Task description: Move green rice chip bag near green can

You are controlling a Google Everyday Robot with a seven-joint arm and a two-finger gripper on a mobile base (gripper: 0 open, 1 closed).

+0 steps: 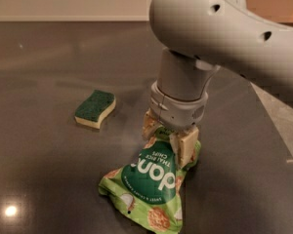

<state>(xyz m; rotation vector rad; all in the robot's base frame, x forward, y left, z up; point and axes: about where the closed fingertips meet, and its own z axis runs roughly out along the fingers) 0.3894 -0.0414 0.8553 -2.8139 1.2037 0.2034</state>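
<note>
Far left, low down: a small bright glint (10, 210) on the dark grey worktop (49, 169). Further right, a sponge (94, 109), green side up over a yellow underside, flat on the worktop and well apart from everything else. Right of centre, the chip bag (154, 182): light green, crinkled, with a dark green circle, white lettering turned upside down, and rice chip pictures round it. Lies with its wide lower end on the worktop toward the front of the view, narrow upper end right under the claw (168, 138). Points straight down, pale fingers (186, 149) pressed in on either side of that upper end, pinching it. Above and to the right, the thick grey arm (219, 28), filling the upper right corner. Far right, a paler strip (283, 116) beside the worktop.
</note>
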